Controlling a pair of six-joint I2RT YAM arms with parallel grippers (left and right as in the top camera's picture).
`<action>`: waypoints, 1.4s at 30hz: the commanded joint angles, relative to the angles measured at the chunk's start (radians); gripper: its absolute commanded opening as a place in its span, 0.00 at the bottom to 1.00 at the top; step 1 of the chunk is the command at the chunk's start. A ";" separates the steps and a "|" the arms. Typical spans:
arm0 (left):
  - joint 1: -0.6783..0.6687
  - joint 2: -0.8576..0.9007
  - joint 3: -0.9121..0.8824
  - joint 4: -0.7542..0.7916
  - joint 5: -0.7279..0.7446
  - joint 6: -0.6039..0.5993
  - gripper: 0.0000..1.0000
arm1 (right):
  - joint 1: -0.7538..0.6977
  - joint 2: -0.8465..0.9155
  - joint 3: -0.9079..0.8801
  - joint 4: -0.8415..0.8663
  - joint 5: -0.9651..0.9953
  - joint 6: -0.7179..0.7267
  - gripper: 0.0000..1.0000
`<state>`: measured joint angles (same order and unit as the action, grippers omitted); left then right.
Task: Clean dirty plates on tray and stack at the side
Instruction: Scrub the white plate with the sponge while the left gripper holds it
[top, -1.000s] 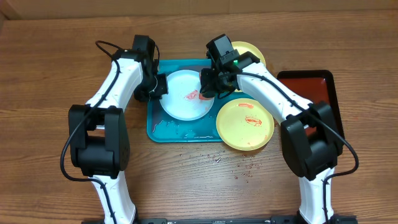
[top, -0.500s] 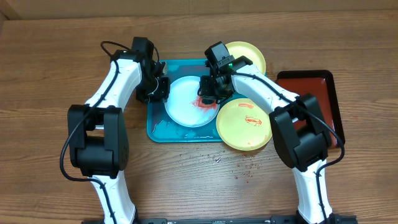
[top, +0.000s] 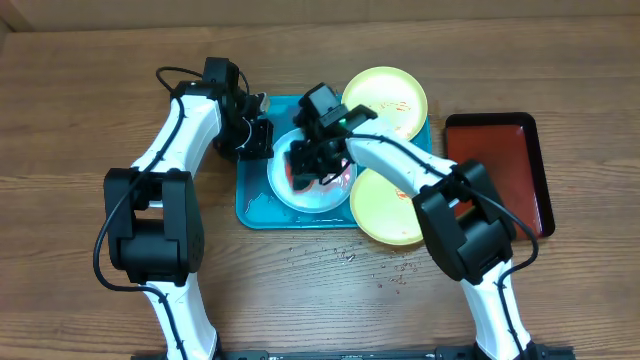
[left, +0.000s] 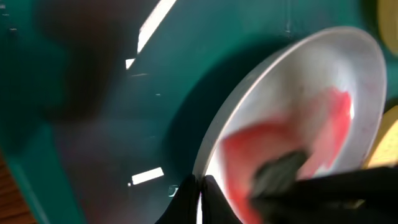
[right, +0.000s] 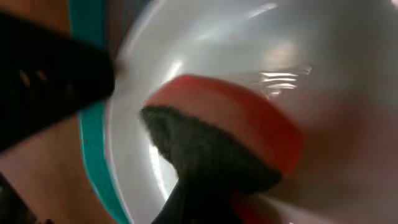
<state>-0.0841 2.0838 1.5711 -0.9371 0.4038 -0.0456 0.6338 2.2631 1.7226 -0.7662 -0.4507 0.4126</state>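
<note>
Left gripper (top: 258, 135): clenched on the left rim of the white plate (top: 320, 195). In the left wrist view the two fingertips (left: 186, 199) pinch that rim.
Right gripper (top: 303, 165): clamped on a sponge (right: 230, 134), red with a dark scouring face, and pressed down on the white plate directly beneath it.
White plate: inside the tray (top: 252, 200), between the two grippers. A red smear shows beside the sponge.
Yellow plates: one (top: 385, 95) lies beyond the right gripper, at the tray's far corner. The other (top: 385, 220) lies on the near side, under the right arm and overlapping the tray's edge.
Tray floor: wet, throwing back bright bars of light just ahead of the left gripper.
Dark red tray (top: 495, 150): well apart from the right gripper, on the outer side.
Surface: wood-grain table (top: 100, 60), with crumbs (top: 350, 255) and red specks nearer than the tray.
Room: a pale strip runs behind the table's far edge; I cannot tell what it is.
</note>
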 joint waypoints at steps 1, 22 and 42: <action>0.008 0.006 0.002 0.006 0.106 -0.010 0.04 | 0.011 0.032 0.014 -0.038 -0.059 -0.029 0.04; 0.022 0.006 0.001 -0.045 0.026 0.020 0.35 | -0.031 0.042 0.063 -0.089 0.271 0.063 0.04; -0.038 0.140 0.001 0.062 -0.007 0.024 0.12 | -0.031 0.042 0.063 -0.092 0.275 0.063 0.04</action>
<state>-0.1047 2.1811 1.5734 -0.8917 0.4091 -0.0463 0.6086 2.2826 1.7729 -0.8577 -0.2283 0.4706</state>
